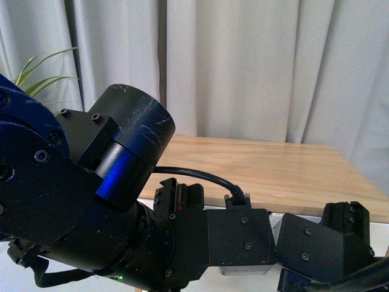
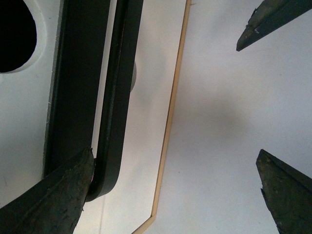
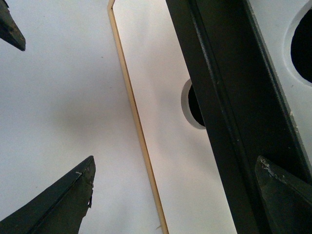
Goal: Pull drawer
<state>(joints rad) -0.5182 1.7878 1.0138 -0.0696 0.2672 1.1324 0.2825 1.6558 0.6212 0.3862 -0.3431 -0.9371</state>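
Note:
The drawer's white front (image 2: 146, 73) fills the left wrist view, with its long black bar handle (image 2: 117, 97) and the dark half-round notch (image 2: 14, 39) beside it. My left gripper (image 2: 174, 161) is open in front of it; one finger (image 2: 58, 200) lies against the rounded end of the handle, the other (image 2: 285, 195) is well off to the side. In the right wrist view the same white front (image 3: 156, 73) and bar handle (image 3: 229, 97) show. My right gripper (image 3: 175, 165) is open, one finger (image 3: 285, 195) over the handle. Nothing is between either gripper's fingers.
A thin light-wood edge (image 2: 170, 112) separates the drawer front from another white surface (image 2: 234, 122). In the front view my left arm (image 1: 91, 201) blocks most of the scene; behind it are the cabinet's wooden top (image 1: 273, 170), grey curtains (image 1: 243, 67) and a plant (image 1: 36, 73).

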